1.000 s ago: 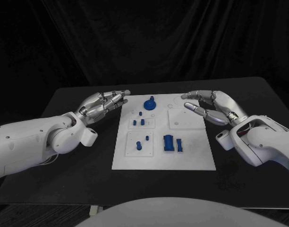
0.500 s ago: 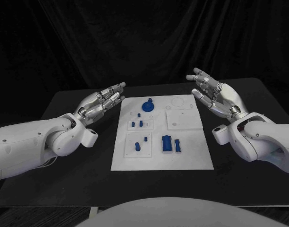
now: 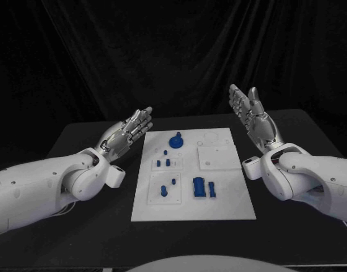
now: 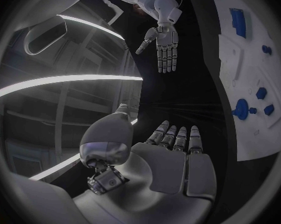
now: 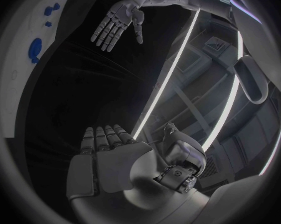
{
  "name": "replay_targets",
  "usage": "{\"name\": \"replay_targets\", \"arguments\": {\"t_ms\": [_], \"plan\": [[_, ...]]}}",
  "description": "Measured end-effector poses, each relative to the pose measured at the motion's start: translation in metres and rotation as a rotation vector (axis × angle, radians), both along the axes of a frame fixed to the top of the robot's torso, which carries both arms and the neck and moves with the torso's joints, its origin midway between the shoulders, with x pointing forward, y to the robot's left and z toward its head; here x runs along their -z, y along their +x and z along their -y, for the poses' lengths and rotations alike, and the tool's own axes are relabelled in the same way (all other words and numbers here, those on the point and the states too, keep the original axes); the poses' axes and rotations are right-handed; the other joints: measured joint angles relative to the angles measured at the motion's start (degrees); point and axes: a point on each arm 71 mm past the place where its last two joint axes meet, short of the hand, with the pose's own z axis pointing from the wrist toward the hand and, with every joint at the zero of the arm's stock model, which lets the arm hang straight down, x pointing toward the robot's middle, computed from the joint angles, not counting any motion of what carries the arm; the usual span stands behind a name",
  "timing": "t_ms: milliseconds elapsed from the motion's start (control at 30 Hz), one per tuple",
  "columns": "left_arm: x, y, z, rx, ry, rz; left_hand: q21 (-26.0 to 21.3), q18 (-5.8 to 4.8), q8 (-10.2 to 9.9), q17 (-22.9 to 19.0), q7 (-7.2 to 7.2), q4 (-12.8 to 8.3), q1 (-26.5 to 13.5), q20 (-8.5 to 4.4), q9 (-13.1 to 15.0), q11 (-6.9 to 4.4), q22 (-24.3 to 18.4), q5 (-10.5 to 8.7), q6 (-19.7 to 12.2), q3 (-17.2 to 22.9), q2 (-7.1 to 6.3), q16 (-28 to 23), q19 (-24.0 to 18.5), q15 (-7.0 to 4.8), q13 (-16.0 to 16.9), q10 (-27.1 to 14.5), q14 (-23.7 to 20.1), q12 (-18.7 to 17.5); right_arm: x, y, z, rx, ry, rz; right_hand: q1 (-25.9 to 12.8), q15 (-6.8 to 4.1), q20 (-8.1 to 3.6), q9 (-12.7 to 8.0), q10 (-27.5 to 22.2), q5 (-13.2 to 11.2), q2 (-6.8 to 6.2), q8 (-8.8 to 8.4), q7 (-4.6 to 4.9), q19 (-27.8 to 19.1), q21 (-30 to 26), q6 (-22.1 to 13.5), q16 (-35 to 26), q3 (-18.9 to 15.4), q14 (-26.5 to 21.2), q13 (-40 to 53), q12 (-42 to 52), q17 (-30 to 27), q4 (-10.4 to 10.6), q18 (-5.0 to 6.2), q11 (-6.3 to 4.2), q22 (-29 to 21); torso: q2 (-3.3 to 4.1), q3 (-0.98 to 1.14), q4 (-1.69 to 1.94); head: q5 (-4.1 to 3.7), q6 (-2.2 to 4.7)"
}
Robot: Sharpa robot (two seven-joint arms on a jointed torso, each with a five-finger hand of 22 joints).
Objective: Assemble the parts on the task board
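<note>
So the white task board [image 3: 194,195] sits in the middle of the black table [image 3: 84,226], long axis running away from the robot, with the blue parts [image 3: 199,187] on it: a round knobbed one at the far end, small pegs mid-board, taller blocks nearer. Both hands are raised, flat, fingers apart, holding nothing. Left hand [image 3: 128,133] hangs just off the board's left edge; right hand [image 3: 251,113] is higher, off the far right corner. The left looks nearer the parts.

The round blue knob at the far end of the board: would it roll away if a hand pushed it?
The knob looks round, so it might roll if loose. It seems seated on the board, so it would likely resist. It is small, probably light.
</note>
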Motion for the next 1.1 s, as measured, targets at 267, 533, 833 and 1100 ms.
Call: {"name": "replay_targets", "arguments": {"t_ms": [267,533,833,1100], "plan": [[-0.009,0.006,0.024,-0.149,-0.009,0.001,0.00,-2.30,-0.22,0.01,0.19,-2.52,-10.72,-1.18,-0.11,0.00,0.00,-2.75,-1.82,2.52,-3.07,0.00,0.06,0.00,-0.08,0.00,0.00,-0.62,0.006,0.016,-0.018,0.133,0.151,-0.145,-0.14,0.00,0.00,-0.01,0.00,0.00,-0.14,0.00,0.00,0.00,0.00,0.00,0.00,0.00,0.00,0.00,0.00,0.00,0.00,0.01,0.00,0.00,-0.63,-1.59,-0.25,-0.60,6.22],[-0.015,0.009,0.040,-0.342,-0.002,-0.040,0.00,-4.91,-0.22,0.03,0.10,-6.04,-18.71,-1.49,-0.14,0.00,0.01,-5.69,-5.62,5.08,-5.60,0.00,-0.03,0.00,-0.09,0.00,0.00,-0.97,0.015,0.022,-0.019,0.228,0.221,-0.263,-0.14,0.01,0.00,0.00,0.00,0.00,-0.14,0.00,0.00,0.00,0.00,0.00,0.00,0.00,0.00,0.01,0.01,0.00,0.00,0.02,0.00,0.01,-1.07,-2.64,-0.42,-0.91,9.44],[-0.014,0.010,0.040,-0.483,0.027,-0.089,0.00,-5.81,-0.22,0.04,0.09,-8.27,-25.25,-1.88,-0.14,0.00,0.02,-6.30,-6.83,8.61,-6.30,0.00,-0.05,0.01,-0.08,0.00,0.00,-0.96,0.018,0.022,-0.016,0.265,0.234,-0.306,-0.14,0.00,0.00,0.00,0.00,0.00,-0.14,0.00,0.00,0.00,0.00,0.00,0.00,0.00,0.00,0.01,0.01,0.01,0.00,0.02,0.00,0.02,-1.18,-2.89,-0.46,-0.92,9.78],[-0.012,0.010,0.037,-0.526,0.040,-0.111,0.00,-5.81,-0.22,0.00,0.09,-8.66,-29.17,-1.88,-0.13,0.00,0.02,-6.42,-7.24,9.31,-6.48,0.00,-0.05,0.01,-0.07,0.00,0.00,-0.96,0.019,0.022,-0.015,0.276,0.238,-0.318,-0.14,0.01,0.01,0.01,0.01,0.01,-0.14,0.00,0.00,0.00,0.00,0.00,0.00,0.00,0.00,0.02,0.01,0.01,0.00,0.02,0.00,0.03,-1.19,-2.93,-0.47,-0.92,9.79]]}}
